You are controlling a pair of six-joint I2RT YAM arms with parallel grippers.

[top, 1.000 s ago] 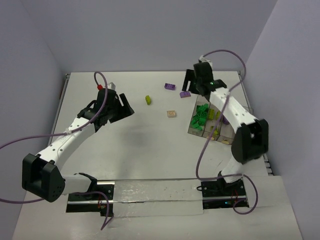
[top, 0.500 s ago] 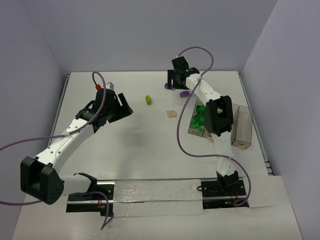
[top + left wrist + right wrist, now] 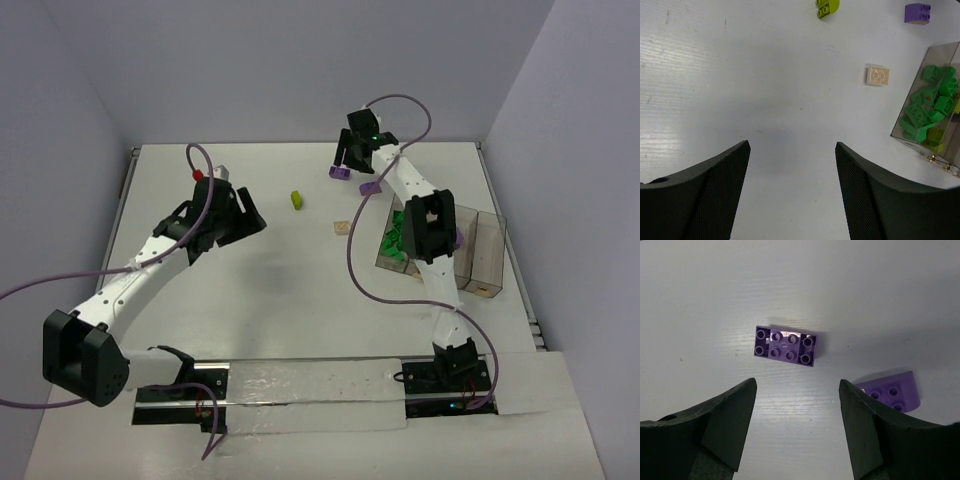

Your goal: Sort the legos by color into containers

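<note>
Two purple legos lie at the far middle of the table: one (image 3: 340, 173) (image 3: 785, 346) just ahead of my right gripper (image 3: 347, 162) (image 3: 797, 385), which is open and empty above it, and another (image 3: 371, 186) (image 3: 890, 391) partly behind its right finger. A yellow-green lego (image 3: 297, 200) (image 3: 826, 7) and a tan lego (image 3: 342, 227) (image 3: 878, 75) lie on the table between the arms. The containers (image 3: 490, 250) stand at the right; the leftmost bin (image 3: 920, 60) holds several dark green legos (image 3: 398, 238) (image 3: 932, 107). My left gripper (image 3: 252, 215) (image 3: 792, 145) is open and empty over bare table.
The right arm's links and purple cable cross over the bins and hide part of them. The rightmost bin is empty. Walls close the table at the back and sides.
The right arm has swung from over the bins out to the far purple legos and settled above them. The left arm has not moved.
</note>
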